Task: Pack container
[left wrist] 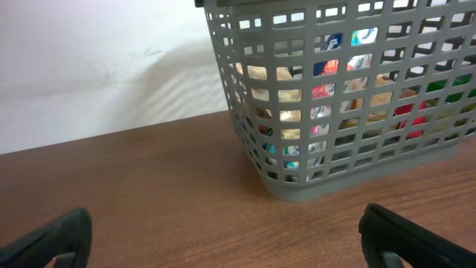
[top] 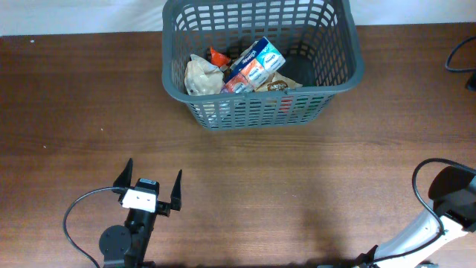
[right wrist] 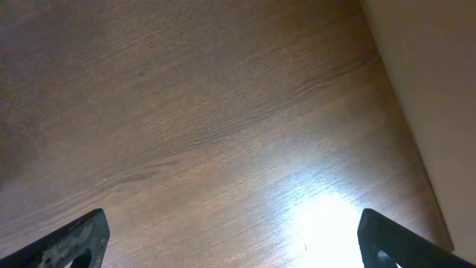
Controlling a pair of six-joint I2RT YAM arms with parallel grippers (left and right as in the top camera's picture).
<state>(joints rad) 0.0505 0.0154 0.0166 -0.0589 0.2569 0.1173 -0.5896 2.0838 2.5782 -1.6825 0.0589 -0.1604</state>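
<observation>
Looking down from overhead, find the container (top: 260,112) at the far middle of the table (top: 297,171), already holding a blue-and-white packet (top: 256,63), a pale crumpled bag (top: 199,77) and other wrappers. No loose goods on the wood nearby, so probably packed or nearly so. Well apart on the near side, the left gripper (top: 153,170), spread wide, gripping nothing. Through the left wrist, the container's lattice side (left wrist: 297,190) ahead, coloured packets behind it. Through the right wrist, only bare wood between the right gripper's (right wrist: 238,249) wide-apart, empty fingers (right wrist: 74,238); container out of frame.
</observation>
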